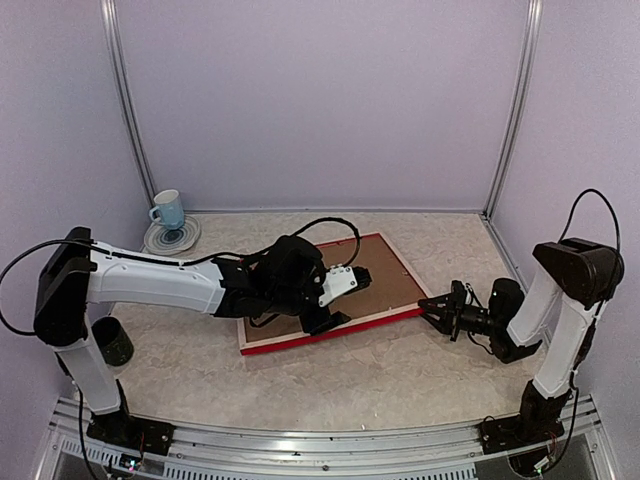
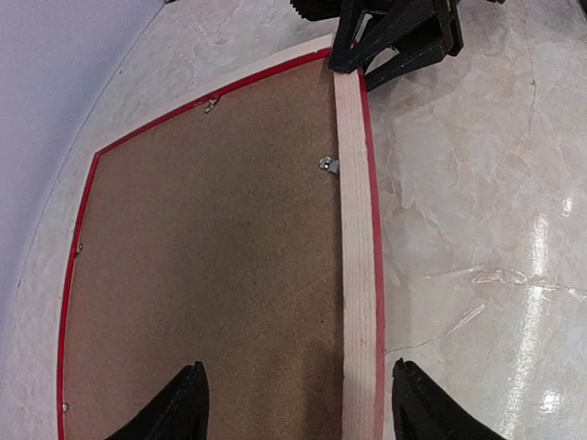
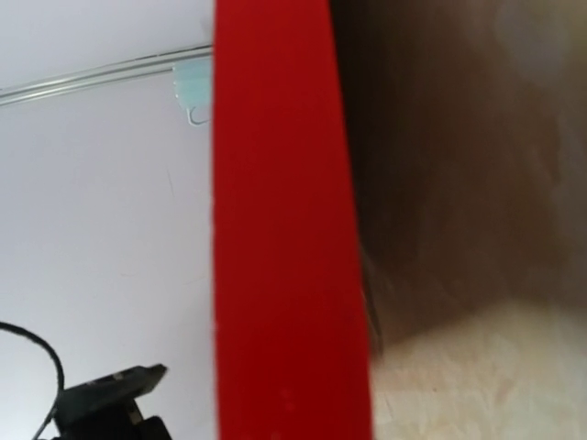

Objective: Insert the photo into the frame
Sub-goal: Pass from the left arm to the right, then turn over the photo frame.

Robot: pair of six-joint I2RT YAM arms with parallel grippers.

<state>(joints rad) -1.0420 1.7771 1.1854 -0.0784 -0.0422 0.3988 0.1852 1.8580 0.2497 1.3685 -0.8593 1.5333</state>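
Marble-patterned tabletop (image 1: 400, 380) between lilac walls carries the thin-barred red rectangular frame (image 1: 330, 338) at centre, pale wood back upward, with a brown backing board (image 1: 385, 280) inside it. Left gripper (image 2: 298, 383) hangs over one bar, fingers spread wide. Right gripper (image 1: 432, 308) meets the frame's 3 o'clock corner; whether it pinches is unclear. Blue mug (image 1: 168, 208) stands at 10 o'clock.

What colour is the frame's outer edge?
Red. The frame shows that edge best in the right wrist view.
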